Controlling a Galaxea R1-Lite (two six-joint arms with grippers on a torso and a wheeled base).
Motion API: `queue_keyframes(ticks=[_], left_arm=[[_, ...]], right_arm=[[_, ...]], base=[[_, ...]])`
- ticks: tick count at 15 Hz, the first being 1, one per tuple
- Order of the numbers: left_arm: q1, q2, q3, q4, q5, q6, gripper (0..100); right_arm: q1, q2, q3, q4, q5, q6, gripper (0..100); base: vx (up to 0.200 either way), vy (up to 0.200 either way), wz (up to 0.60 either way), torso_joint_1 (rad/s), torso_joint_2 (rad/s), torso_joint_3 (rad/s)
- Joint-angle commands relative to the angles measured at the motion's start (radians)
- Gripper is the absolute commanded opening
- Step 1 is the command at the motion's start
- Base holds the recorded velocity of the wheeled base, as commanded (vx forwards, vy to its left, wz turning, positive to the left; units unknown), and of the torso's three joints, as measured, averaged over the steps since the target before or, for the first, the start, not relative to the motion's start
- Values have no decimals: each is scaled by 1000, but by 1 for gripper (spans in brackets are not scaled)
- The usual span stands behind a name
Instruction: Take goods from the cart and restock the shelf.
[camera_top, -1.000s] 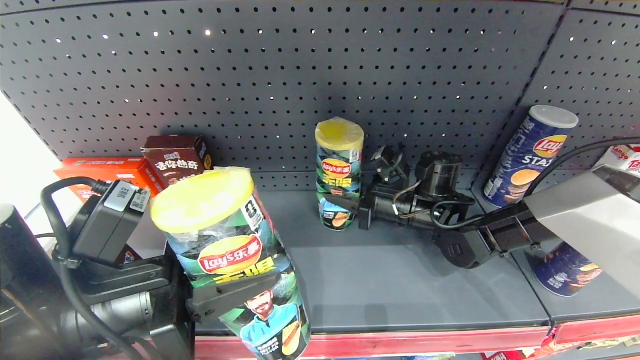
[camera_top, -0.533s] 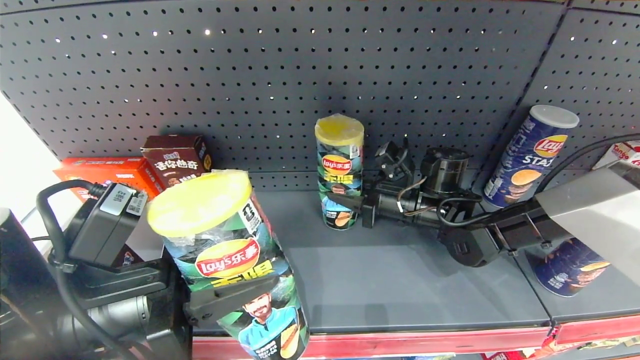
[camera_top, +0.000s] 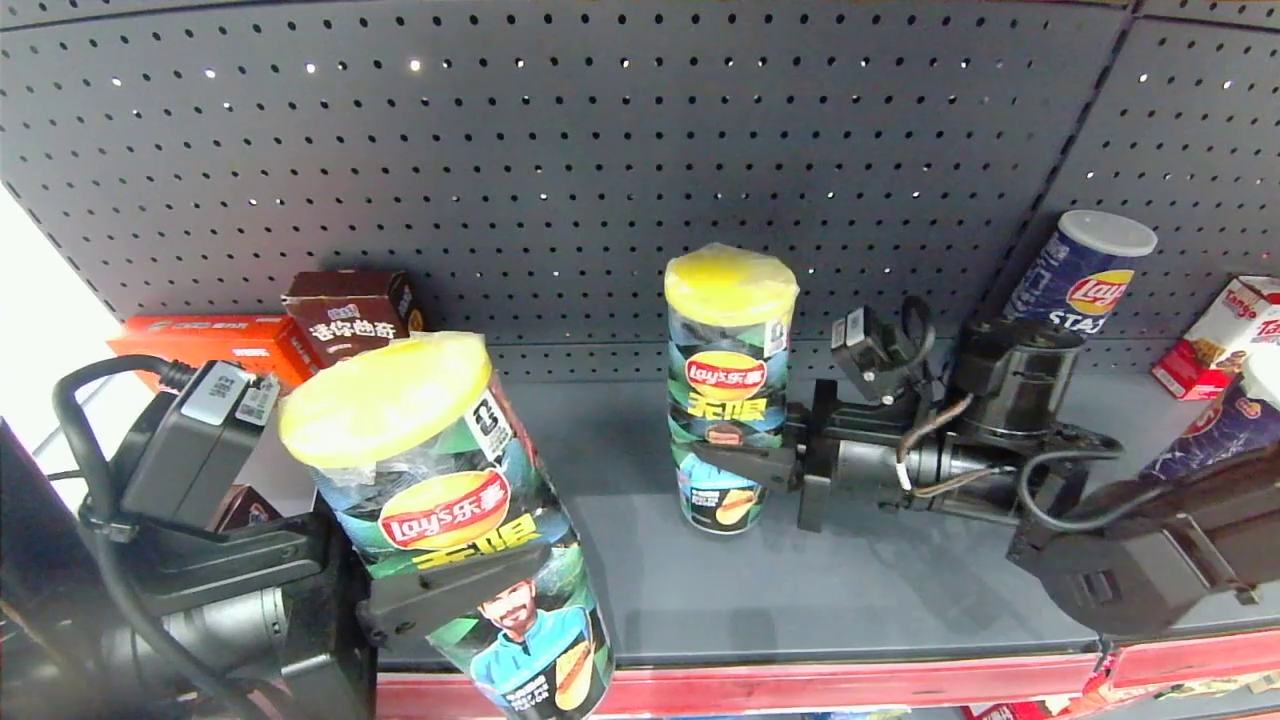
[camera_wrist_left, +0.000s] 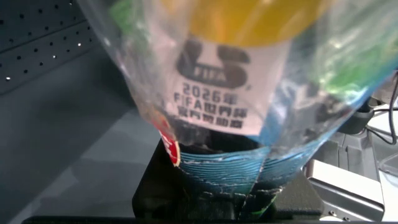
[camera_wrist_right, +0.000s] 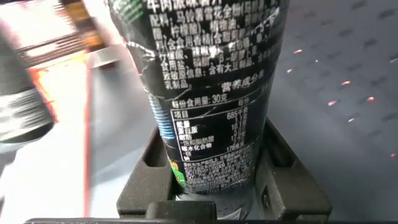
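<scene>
Two chip cans with yellow lids are in hand. The near can (camera_top: 440, 500) tilts a little at the shelf's front left, with my left gripper (camera_top: 470, 590) shut around its middle. In the left wrist view that can (camera_wrist_left: 217, 93) rises from the left gripper (camera_wrist_left: 217, 193). The second can (camera_top: 728, 380) stands upright over the middle of the grey shelf (camera_top: 860, 590), and my right gripper (camera_top: 745, 465) is shut on its lower half from the right. The right wrist view has this can (camera_wrist_right: 211, 93) clamped between the right gripper's (camera_wrist_right: 214, 180) black fingers. Whether its base touches the shelf I cannot tell.
A blue chip can (camera_top: 1085, 270) leans on the pegboard (camera_top: 600, 150) at the back right. Another blue can (camera_top: 1215, 430) is half hidden behind my right arm. A brown box (camera_top: 355, 310) and an orange box (camera_top: 215, 340) sit back left, a red-white box (camera_top: 1215, 335) far right.
My right gripper has carried its can to the right and toward the shelf's front. My left gripper and its can have drifted slightly left.
</scene>
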Motion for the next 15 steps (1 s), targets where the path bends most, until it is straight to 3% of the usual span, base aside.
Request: queue_keyframes(ticks=[1,5,14,15], left_arm=[[8,-2,-1,0,-1,-1,0],[10,-2,-2,0,2,-1,0],[36,-2,1,0,-4,-1,0],[38,-2,1,0,-4,-1,0]], right_arm=[[36,-80,117,-69,2,0,0],[50,25,217,-267,5,4,0],[44,138,232,-350,10,1,0],[44,140,237,-351,10,1,100]], base=[[0,0,0,0,0,0],[0,0,0,0,0,0],[0,0,0,0,0,0],[0,0,0,0,0,0]])
